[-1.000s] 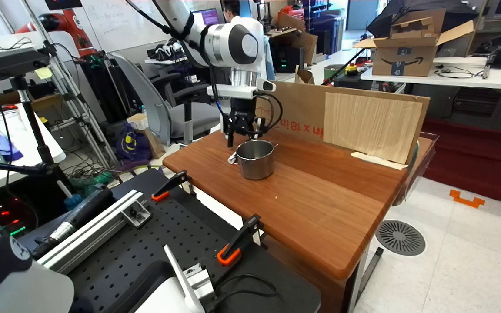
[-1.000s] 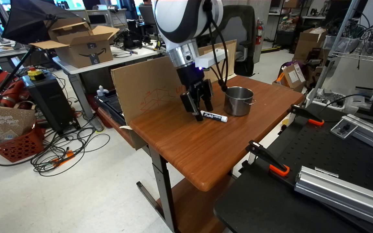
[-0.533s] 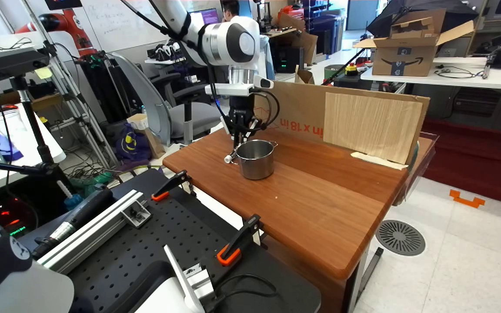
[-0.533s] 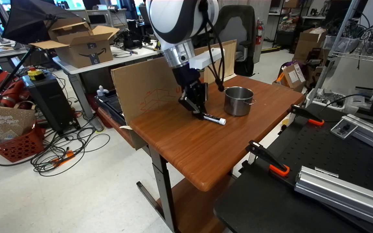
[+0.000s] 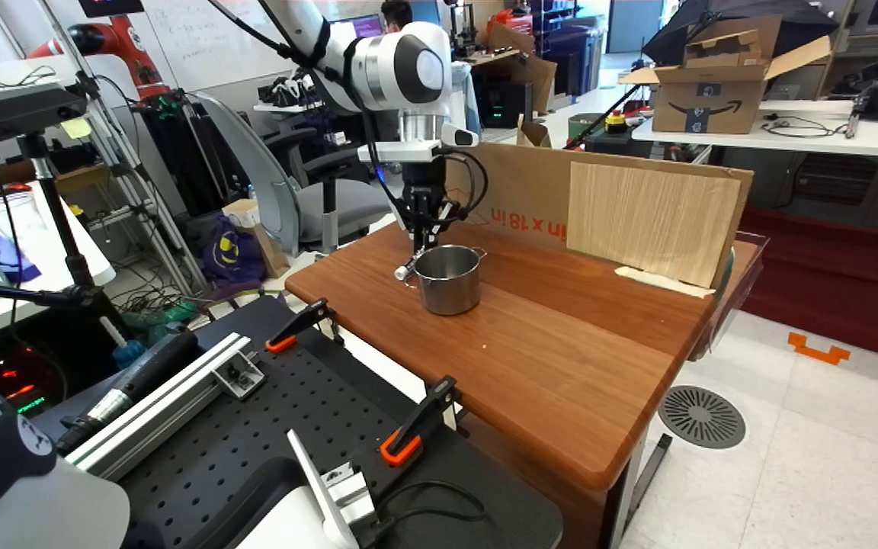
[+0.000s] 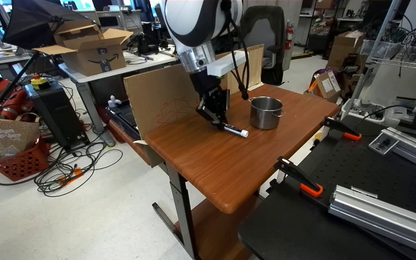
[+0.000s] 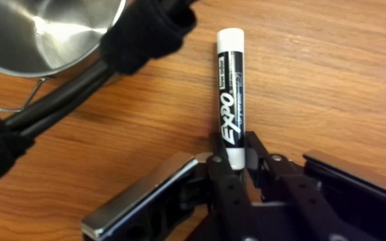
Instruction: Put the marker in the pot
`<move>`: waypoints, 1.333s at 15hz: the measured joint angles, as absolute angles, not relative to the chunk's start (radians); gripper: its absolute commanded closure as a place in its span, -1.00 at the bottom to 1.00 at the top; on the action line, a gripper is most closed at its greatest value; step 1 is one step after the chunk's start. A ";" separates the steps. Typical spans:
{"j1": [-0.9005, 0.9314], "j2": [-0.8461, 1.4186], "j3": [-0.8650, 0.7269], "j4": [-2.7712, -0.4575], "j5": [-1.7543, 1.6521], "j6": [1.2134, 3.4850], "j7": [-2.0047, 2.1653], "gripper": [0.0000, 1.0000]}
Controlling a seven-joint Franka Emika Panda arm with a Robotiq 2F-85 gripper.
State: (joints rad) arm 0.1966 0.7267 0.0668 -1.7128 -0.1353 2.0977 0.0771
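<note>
The marker (image 7: 231,100) is white-ended with a dark printed label. In the wrist view my gripper (image 7: 235,142) is shut on its near end, and the rest sticks out past the fingertips. An exterior view shows the marker (image 6: 236,130) low over the tabletop, nearly level; whether it touches the wood I cannot tell. The silver-grey pot (image 6: 265,115) stands upright a short way from the marker's free end. From another angle the pot (image 5: 448,293) partly hides the marker (image 5: 402,272), with my gripper (image 5: 419,242) just behind it.
The brown wooden table (image 5: 561,381) carries a cardboard panel (image 6: 164,95) along its back. Clamps (image 5: 420,419) grip the edge towards the black perforated bench (image 5: 271,427). A black cable (image 7: 69,90) crosses the wrist view near the pot's wire handle (image 7: 5,108).
The gripper went from open around the marker to shut on it. Arm and marker then shifted slightly, the marker's free end moving a little away from the pot. The pot has stayed put.
</note>
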 measured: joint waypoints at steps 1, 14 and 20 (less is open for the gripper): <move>0.203 0.717 0.066 -1.719 -0.137 2.105 0.090 0.90; 0.240 0.324 0.045 -2.114 -0.232 2.414 0.345 0.90; 0.233 0.160 -0.005 -2.305 -0.335 2.593 0.529 0.90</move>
